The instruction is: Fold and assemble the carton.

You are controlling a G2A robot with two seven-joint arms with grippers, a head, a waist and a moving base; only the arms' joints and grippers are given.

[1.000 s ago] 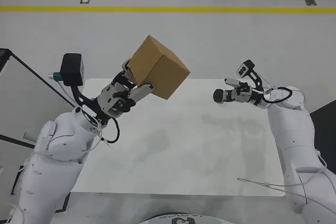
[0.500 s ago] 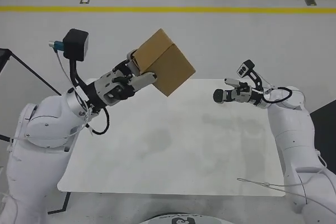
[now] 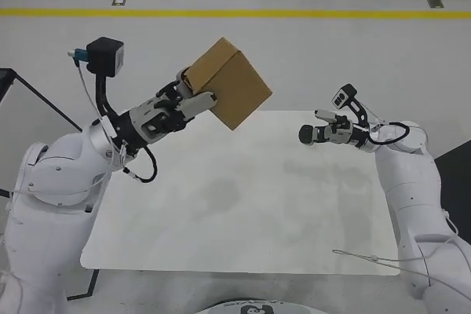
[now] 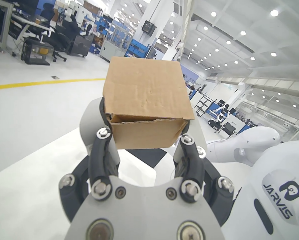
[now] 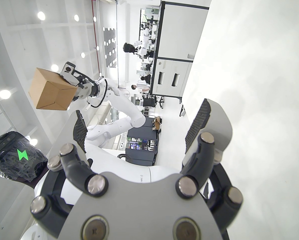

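One camera looks down on the tabletop from above. Two wrist cameras look outward. All see the carton.

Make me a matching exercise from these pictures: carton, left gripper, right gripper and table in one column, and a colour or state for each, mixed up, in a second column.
Column one:
1. carton
2. left gripper
3. right gripper
4. table

Column two:
A. open, holding nothing
B. white
C. brown, held up in the air
D. shut on the carton

Pairs: 1-C, 2-D, 3-A, 4-B.
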